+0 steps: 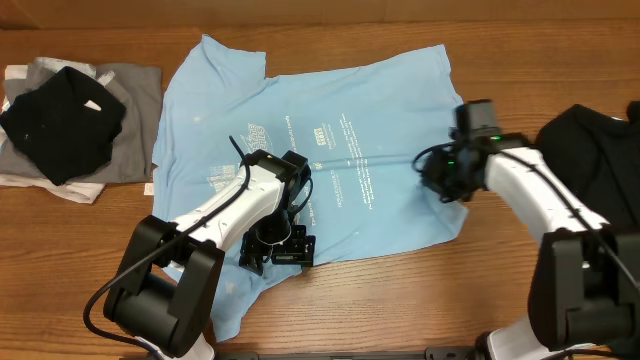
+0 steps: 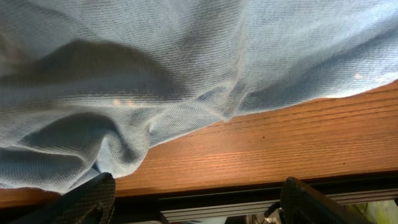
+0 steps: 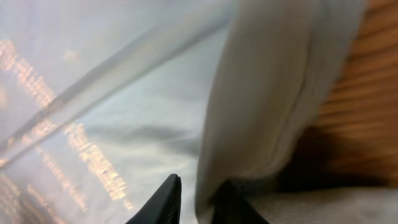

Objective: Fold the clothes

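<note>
fingers of the left gripper sit in the bottom corners of the left wrist view. they are wide apart with nothing between them, and both are cut off by the frame. just beyond, the shirt hem lies rumpled on the table. a dark rail runs along the table's near edge; what lies below it is too blurred to read.

right gripper: fingertips stand nearly together, with a raised fold of shirt running down into the narrow gap. i cannot tell whether they pinch it or only flank it, as the view is blurred. print shows as pale smears at left, unreadable. wood at right is out of focus.

overhead: shirt spread mid-table, light blue, white print up, wrinkled. the lettering is too small to read. left arm lies across the shirt's near part, and its gripper is at the near hem, hard to make out from above. right gripper is at the shirt's right edge, its fingertips hidden under the wrist.

black garment lies at right, partly behind the right arm and cut by the frame.

pile at far left: a black piece on grey on white. the white is mostly hidden.

table: brown wood, grain running left to right, filling the overhead view edge to edge.
</note>
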Motion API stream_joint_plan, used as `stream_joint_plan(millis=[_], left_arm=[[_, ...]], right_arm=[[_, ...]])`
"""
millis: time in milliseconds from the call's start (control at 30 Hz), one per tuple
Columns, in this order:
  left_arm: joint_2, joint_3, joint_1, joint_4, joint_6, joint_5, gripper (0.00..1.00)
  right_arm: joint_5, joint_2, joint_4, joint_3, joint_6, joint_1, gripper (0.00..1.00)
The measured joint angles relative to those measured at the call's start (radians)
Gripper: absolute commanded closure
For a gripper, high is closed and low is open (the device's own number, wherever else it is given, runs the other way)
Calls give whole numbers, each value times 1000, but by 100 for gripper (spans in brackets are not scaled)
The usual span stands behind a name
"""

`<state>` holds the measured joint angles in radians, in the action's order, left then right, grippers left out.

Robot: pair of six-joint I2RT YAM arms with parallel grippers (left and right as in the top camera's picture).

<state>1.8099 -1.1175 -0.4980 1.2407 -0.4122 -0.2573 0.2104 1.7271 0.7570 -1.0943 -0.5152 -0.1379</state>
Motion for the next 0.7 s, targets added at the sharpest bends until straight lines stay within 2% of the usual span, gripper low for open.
stream_joint_plan(millis=[67, 133, 200, 267, 400, 600, 700], left_arm=[[0, 0, 0, 0, 0, 0, 13], [0, 0, 0, 0, 0, 0, 13], [0, 0, 0, 1, 0, 0, 13], [0, 0, 0, 1, 0, 0, 12], [0, 0, 0, 2, 0, 0, 12], [0, 0, 0, 6, 0, 0, 12], [0, 0, 0, 7, 0, 0, 12]], right_arm=[[2, 0, -13, 3, -16, -48, 60], [7, 0, -24, 4, -29, -82, 29], [11, 0, -29, 4, -31, -95, 13], [11, 0, -15, 4, -36, -92, 9], [7, 0, 96, -35, -34, -47, 8], [-51, -1, 315, -246, -23, 98, 4], [-71, -9, 394, -288, -14, 179, 5]])
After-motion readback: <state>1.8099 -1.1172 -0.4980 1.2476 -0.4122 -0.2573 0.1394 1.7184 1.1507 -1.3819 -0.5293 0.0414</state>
